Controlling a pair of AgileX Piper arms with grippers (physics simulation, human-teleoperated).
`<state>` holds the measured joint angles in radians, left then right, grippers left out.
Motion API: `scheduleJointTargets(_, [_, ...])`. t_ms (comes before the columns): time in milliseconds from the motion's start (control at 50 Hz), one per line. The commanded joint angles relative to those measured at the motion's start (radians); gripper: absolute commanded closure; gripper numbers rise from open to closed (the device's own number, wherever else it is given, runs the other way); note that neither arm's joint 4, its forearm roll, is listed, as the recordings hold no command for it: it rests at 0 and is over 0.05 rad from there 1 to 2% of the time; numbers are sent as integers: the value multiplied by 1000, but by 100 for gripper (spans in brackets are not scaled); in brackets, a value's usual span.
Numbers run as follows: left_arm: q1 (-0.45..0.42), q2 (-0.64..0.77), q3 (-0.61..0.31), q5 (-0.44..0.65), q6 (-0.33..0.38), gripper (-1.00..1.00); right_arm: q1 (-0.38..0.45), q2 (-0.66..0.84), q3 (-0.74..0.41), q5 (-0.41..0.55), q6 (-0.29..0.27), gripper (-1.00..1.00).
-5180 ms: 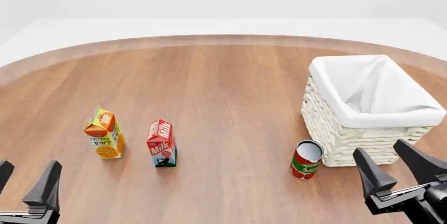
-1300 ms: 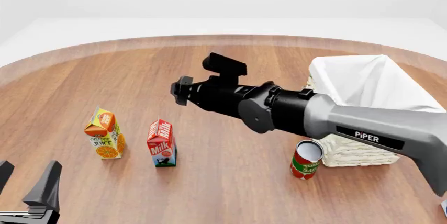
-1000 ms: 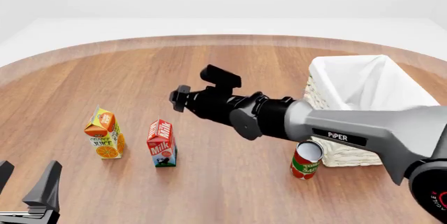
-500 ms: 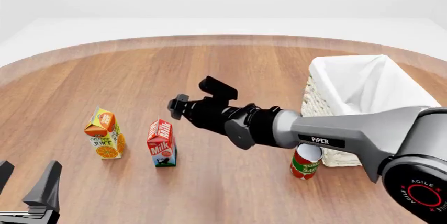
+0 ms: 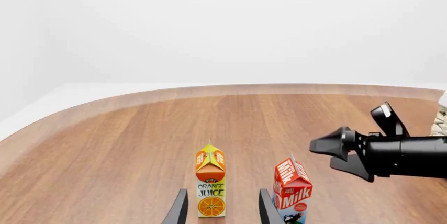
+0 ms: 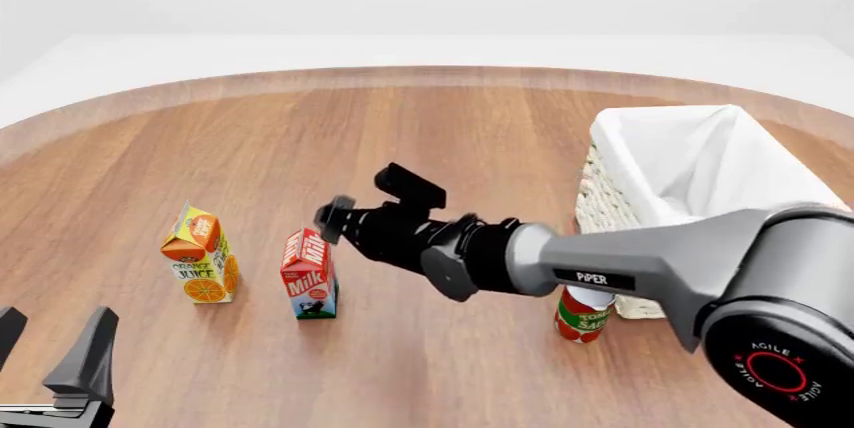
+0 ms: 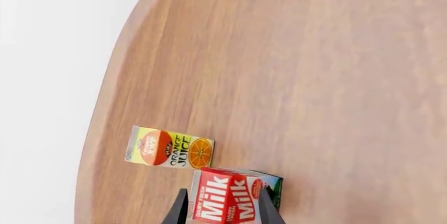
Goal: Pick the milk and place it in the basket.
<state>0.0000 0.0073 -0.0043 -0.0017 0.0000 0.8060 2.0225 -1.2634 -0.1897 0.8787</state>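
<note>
The milk (image 6: pixel 308 273) stands upright on the wooden table, right of the orange juice carton (image 6: pixel 200 256). My right arm reaches across from the right. Its gripper (image 6: pixel 336 218) is open, just above and behind the milk's top, apart from it. In the right wrist view the milk (image 7: pixel 231 198) shows between the two fingertips (image 7: pixel 180 211). The basket (image 6: pixel 667 233) stands at the far right. My left gripper (image 6: pixel 60 373) is open and empty at the near left edge. In the left wrist view it (image 5: pixel 222 211) frames the juice carton (image 5: pixel 210 182), with the milk (image 5: pixel 292 190) beside it.
A red tomato sauce can (image 6: pixel 583 316) stands in front of the basket, partly hidden by my right arm (image 6: pixel 587 273). The juice carton (image 7: pixel 169 148) sits close beside the milk. The table's curved far edge (image 6: pixel 400 76) runs across the back.
My right arm has swung down and leftward, bringing its gripper closer to the milk. The left arm and the cartons have not moved.
</note>
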Motion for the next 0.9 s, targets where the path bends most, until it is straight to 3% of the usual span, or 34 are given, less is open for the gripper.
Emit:
scheduleJointTargets(20, [0, 0, 0, 0, 0, -100, 22, 10, 16, -20, 25, -100])
scheduleJointTargets(900, [0, 0, 0, 0, 0, -100, 59, 90, -65, 6, 30, -100])
